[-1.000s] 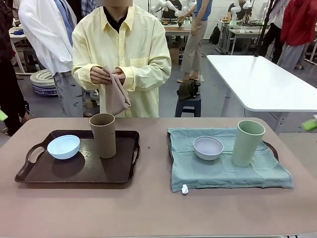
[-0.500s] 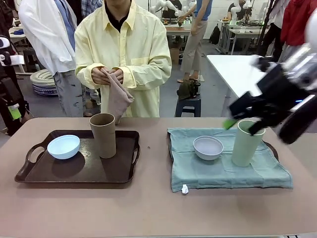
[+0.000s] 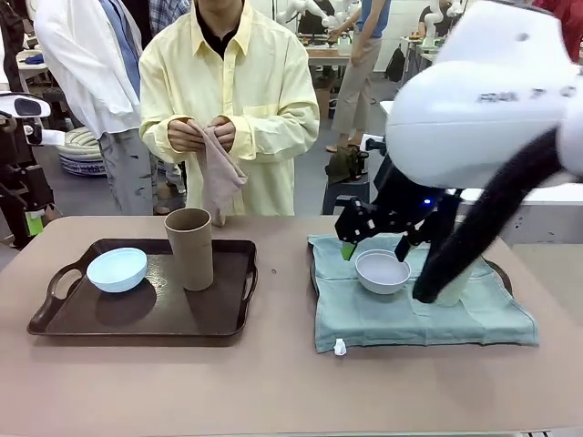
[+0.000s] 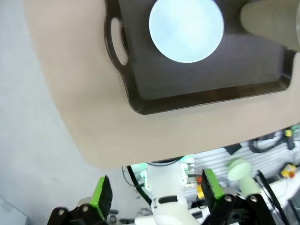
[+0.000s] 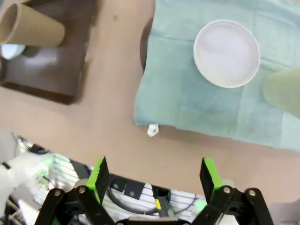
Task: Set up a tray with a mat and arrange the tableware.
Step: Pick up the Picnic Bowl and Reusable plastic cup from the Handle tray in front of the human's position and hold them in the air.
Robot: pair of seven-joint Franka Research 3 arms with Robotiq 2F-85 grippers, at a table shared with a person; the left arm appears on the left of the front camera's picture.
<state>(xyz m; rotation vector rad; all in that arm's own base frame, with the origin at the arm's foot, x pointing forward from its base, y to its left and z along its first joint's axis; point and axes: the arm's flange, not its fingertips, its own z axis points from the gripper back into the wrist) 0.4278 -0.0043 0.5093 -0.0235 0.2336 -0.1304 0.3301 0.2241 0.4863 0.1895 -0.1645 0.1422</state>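
While the right gripper (image 3: pixel 375 241) is held open above the table on the near side of the grey bowl (image 3: pixel 383 271) on the mat (image 3: pixel 364 314), the green cup (image 5: pixel 282 91) just beside the bowl could be toppled if the descent is misjudged.

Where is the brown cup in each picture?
Front view: the tan-brown cup stands left of centre, beside the light blue bowl.
Left wrist view: the cup is at the top right edge.
Right wrist view: the cup is top left.
Shared landmark: the dark brown tray under it.
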